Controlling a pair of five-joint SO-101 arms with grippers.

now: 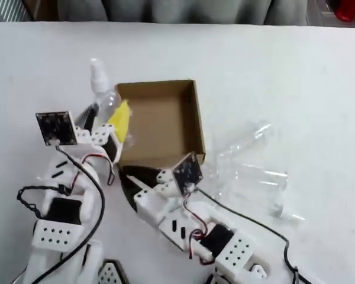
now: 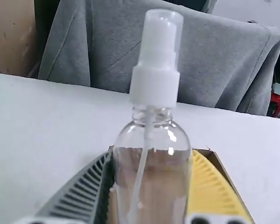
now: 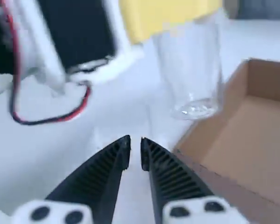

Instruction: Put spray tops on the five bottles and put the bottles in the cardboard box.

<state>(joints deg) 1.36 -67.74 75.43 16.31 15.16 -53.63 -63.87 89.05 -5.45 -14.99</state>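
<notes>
Where the high view looked down on the white desk, the left gripper held one capped bottle upright just outside the far-left corner of the cardboard box, its white spray top uppermost. That hold probably served to carry it over the wall into the box, which had no bottle in it yet. The right gripper lay low beside the box's near-left corner. Toward the desk's right edge, loose clear bottles lay on their sides. I counted about three, though their outlines merged and four was possible. From the left wrist view, the grey and yellow jaws were clamped on the bottle's body below its shoulder, leaving the neck and the one seated top free, with the dip tube running down inside. From the right wrist view, the black jaws stood almost together with a slim gap and nothing between them, pointing toward the held bottle's base beside the box wall, seemingly in waiting.
</notes>
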